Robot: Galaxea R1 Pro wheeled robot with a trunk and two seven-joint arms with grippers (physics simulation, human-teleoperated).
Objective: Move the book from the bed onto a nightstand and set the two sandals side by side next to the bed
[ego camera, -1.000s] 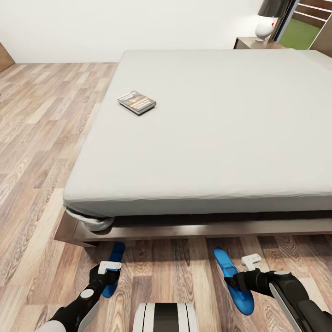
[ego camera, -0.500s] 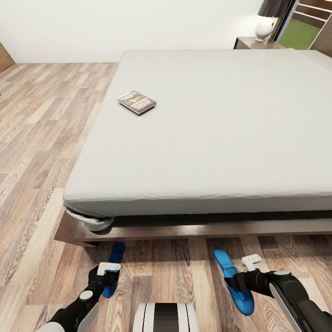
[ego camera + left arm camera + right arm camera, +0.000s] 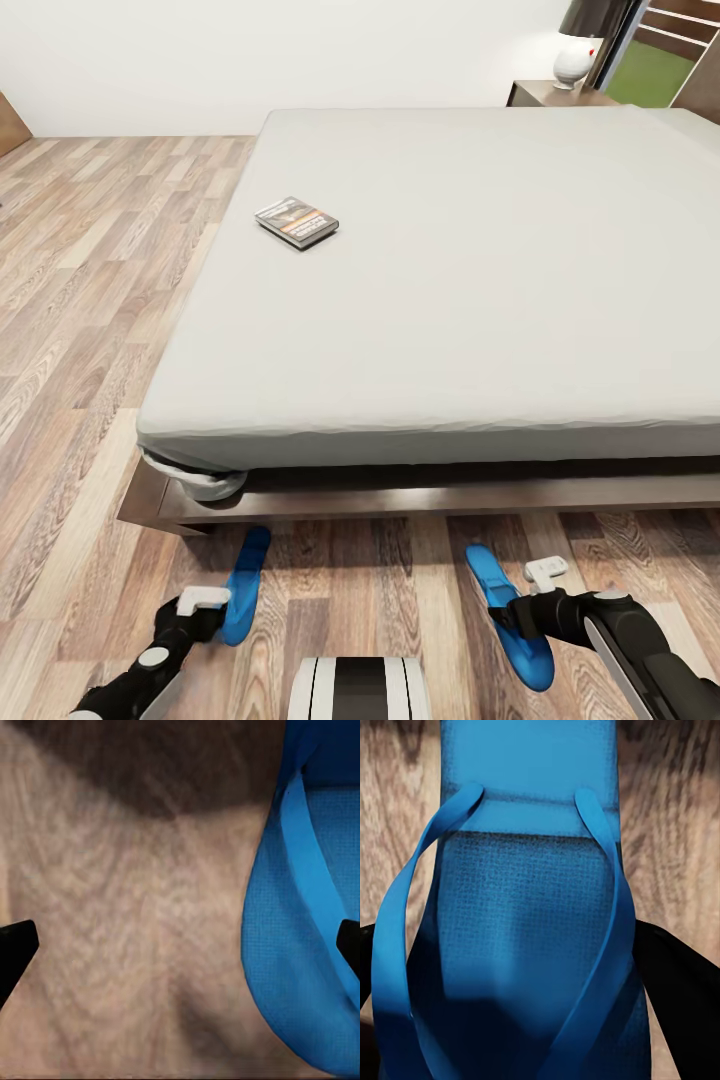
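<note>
The book (image 3: 296, 222) lies flat on the bed (image 3: 470, 270), near the mattress's left edge. Two blue sandals rest on the wood floor in front of the bed frame. The left sandal (image 3: 244, 582) (image 3: 307, 945) lies just beside my left gripper (image 3: 200, 612) (image 3: 180, 945), which is open over bare floor. My right gripper (image 3: 522, 610) (image 3: 521, 960) straddles the right sandal (image 3: 510, 618) (image 3: 525, 930), with one dark finger against each long edge of the sole. One nightstand (image 3: 555, 94) stands at the far right of the bed.
A white lamp (image 3: 577, 52) with a dark shade stands on the nightstand. A window showing grass (image 3: 655, 70) is behind it. Open plank floor (image 3: 90, 300) stretches along the bed's left side. The bed's dark frame (image 3: 400, 497) juts out low, just beyond the sandals.
My left gripper has drawn back toward me and to the left, off the left sandal, which stays on the floor. The right gripper and its sandal have shifted slightly toward me.
</note>
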